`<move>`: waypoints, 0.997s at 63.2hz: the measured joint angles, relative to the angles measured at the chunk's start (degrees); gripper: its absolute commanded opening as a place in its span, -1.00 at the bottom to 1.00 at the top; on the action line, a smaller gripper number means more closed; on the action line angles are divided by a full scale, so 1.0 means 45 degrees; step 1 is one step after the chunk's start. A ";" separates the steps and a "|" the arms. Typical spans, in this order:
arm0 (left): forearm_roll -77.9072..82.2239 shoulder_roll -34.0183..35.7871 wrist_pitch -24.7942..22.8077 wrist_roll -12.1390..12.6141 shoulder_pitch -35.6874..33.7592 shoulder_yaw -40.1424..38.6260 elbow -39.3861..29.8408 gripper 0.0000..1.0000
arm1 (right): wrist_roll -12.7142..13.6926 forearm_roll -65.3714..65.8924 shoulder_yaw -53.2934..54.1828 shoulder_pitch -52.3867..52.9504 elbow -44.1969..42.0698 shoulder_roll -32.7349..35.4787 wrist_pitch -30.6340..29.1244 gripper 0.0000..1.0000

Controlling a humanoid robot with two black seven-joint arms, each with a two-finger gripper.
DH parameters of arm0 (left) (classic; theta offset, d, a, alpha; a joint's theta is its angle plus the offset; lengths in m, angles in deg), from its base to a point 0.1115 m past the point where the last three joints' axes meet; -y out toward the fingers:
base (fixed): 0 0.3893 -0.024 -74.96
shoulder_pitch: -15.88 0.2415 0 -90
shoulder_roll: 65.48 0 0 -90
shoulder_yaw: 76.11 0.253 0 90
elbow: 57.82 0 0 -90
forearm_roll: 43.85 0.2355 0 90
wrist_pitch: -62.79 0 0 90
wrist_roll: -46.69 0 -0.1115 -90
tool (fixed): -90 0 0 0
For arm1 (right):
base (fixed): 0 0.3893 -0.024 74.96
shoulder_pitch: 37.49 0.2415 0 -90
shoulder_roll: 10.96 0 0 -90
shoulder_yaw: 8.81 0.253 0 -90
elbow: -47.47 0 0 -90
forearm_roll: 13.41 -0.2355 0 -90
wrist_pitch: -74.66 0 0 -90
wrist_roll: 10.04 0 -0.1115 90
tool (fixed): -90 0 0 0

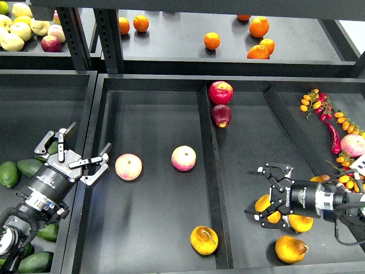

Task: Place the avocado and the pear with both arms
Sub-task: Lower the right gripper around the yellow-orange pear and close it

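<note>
Several dark green avocados (31,167) lie in the left bin, one partly behind my left arm. My left gripper (86,142) is open and empty above the wall between the left bin and the middle tray. Several yellow-orange pears lie at the lower right, and one pear (203,240) lies in the middle tray by the divider. My right gripper (256,192) is open and points left. Its lower finger reaches over a pear (266,206). I cannot tell whether it touches the pear.
Two pink-yellow peaches (128,166) (183,158) lie in the middle tray. Two red fruits (220,91) sit by the raised divider (210,171). Oranges (258,26) and apples (17,31) are on the upper shelf. Peppers and small tomatoes (333,134) lie at the right.
</note>
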 measured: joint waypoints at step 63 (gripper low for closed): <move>0.0000 0.0000 -0.0002 0.0000 0.0156 0.0107 -0.0073 0.99 | 0.0000 0.0282 -0.1453 -0.0098 -0.2343 -0.3447 0.0066 0.99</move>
